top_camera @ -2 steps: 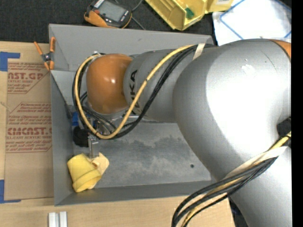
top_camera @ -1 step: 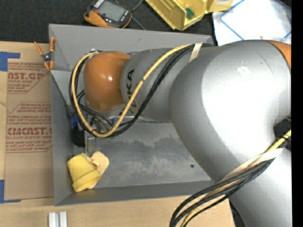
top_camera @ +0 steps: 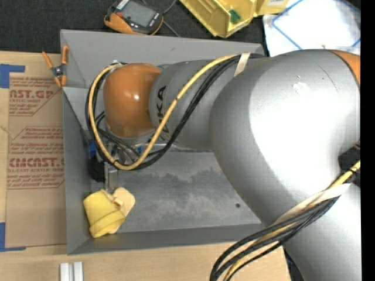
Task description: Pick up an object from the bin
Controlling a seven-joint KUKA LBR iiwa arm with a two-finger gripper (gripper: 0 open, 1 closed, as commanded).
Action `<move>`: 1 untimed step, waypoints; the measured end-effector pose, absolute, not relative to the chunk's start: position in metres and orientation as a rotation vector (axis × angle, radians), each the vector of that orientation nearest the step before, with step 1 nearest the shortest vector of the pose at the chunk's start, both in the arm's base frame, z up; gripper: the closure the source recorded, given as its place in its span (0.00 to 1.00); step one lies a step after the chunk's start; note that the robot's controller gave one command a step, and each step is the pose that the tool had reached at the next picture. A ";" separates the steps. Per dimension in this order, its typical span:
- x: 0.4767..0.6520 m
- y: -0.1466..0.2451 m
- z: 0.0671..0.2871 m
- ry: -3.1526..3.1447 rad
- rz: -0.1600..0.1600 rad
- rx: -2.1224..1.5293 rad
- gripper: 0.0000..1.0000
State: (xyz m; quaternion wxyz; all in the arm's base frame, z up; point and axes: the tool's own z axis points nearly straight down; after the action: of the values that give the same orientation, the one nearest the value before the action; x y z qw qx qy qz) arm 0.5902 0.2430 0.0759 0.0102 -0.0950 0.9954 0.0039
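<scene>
Grey metal bin, floor mostly bare. The arm comes in from the right and covers the bin's upper and right parts. Its big silver links take up most of the view. The orange cover on the wrist sits over the bin's upper-left area. Yellow and black cables loop around the cover and run back along the arm.

The gripper hangs below the orange cover, near the bin's left wall, pointing down toward the lower-left corner. It is dark and partly hidden under the wrist and cables, so whether it is open or closed cannot be told.

Only one loose thing shows in the bin: a yellow lumpy object, soft-looking with rounded folds, lying in the lower-left corner close to the left and front walls. A paler beige patch shows at its upper right. The gripper's tip comes down at the object's top edge, touching or just above it. Contact cannot be told, and nothing is seen gripped.

Outside the bin, beyond the far rim: an orange-and-black handheld device on the dark floor and a yellow plastic box — both well apart from the gripper.
</scene>
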 end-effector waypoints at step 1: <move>0.590 0.243 0.079 3.106 0.013 -0.297 1.00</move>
State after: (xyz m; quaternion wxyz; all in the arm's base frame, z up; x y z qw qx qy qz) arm 0.5903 0.2431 0.0790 0.0108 -0.0951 0.9954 0.0041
